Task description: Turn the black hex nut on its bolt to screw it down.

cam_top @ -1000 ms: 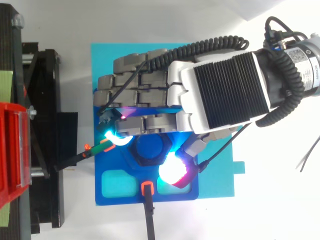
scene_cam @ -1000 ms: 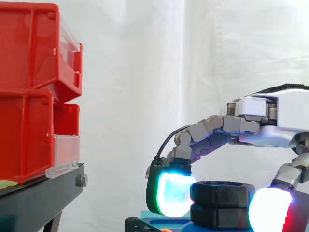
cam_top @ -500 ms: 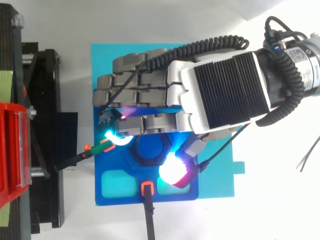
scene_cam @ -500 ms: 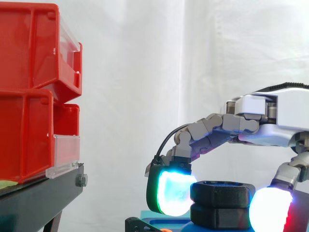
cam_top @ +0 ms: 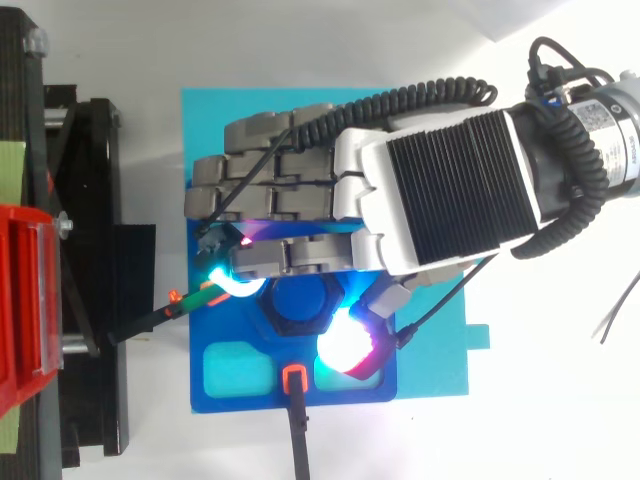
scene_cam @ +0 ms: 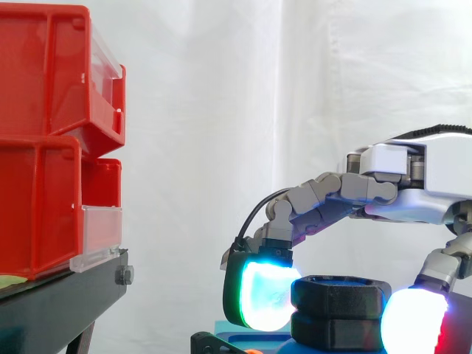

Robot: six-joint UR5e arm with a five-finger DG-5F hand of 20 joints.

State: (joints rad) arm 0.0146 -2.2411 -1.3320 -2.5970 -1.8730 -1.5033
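1. Step in hand: gripping the black hex nut (scene_cam: 339,293) for a turn; it sits on its bolt (cam_top: 300,298), lower centre of the top view
2. The hand (scene_cam: 420,184) reaches in from the right; its fingers (scene_cam: 265,299) and thumb curl round the nut, pads on opposite sides
3. Next move, judged: rotate the wrist under steady pinch, then regrip
4. Writing: wrist label (cam_top: 612,112), upper right of top view, illegible

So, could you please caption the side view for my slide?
Robot hand pinches the black hex nut between glowing fingertips, red bins at left.
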